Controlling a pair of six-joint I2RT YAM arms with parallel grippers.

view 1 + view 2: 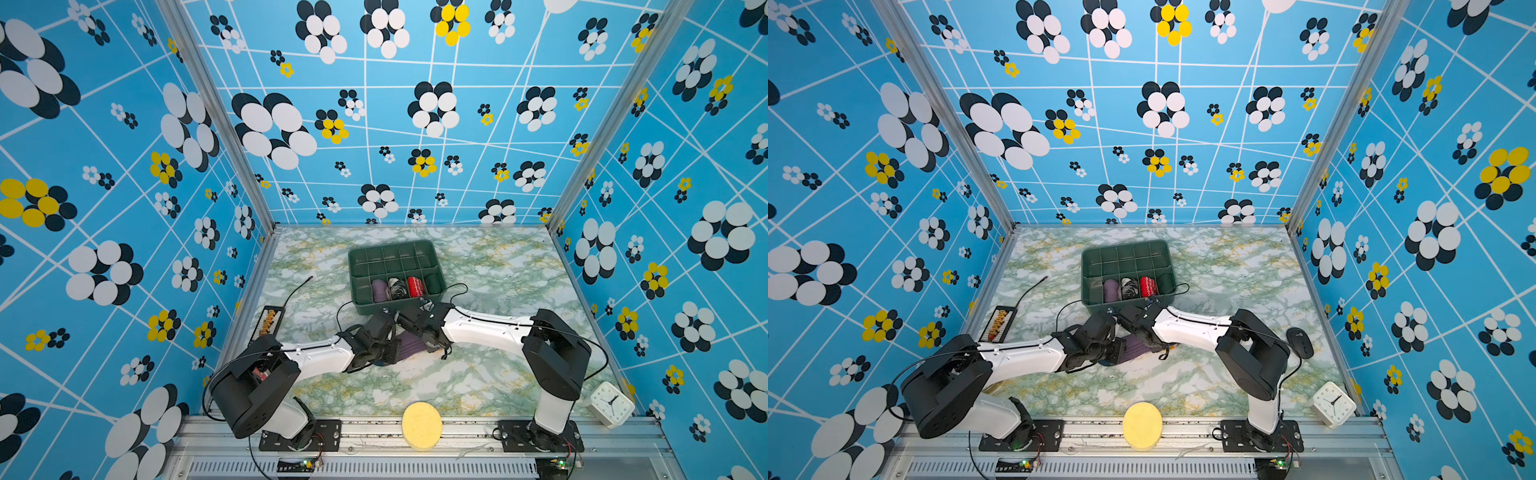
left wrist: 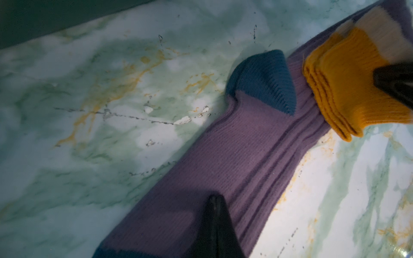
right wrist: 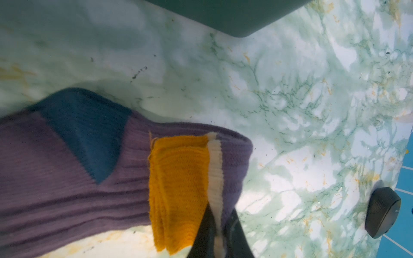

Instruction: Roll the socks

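Observation:
The purple ribbed socks (image 1: 409, 347) (image 1: 1136, 348) lie flat on the marble table between my two grippers, in front of the green bin. The left wrist view shows the purple leg (image 2: 245, 145), a dark blue heel (image 2: 263, 82) and the orange cuff (image 2: 344, 84) folded back over the leg. My left gripper (image 1: 384, 353) (image 2: 215, 201) is shut, its tip resting on top of the purple fabric. My right gripper (image 1: 430, 338) (image 3: 220, 225) is shut on the folded cuff end, with the white stripe (image 3: 215, 167) between its fingers.
A green divided bin (image 1: 395, 248) stands just behind the socks and holds a purple roll, a black-and-white bundle and a red bundle (image 1: 415, 286). A yellow disc (image 1: 422, 424) lies at the front edge, a white clock (image 1: 611, 405) at front right, a black mouse (image 1: 1300, 343) to the right, and an abacus (image 1: 270, 322) at left.

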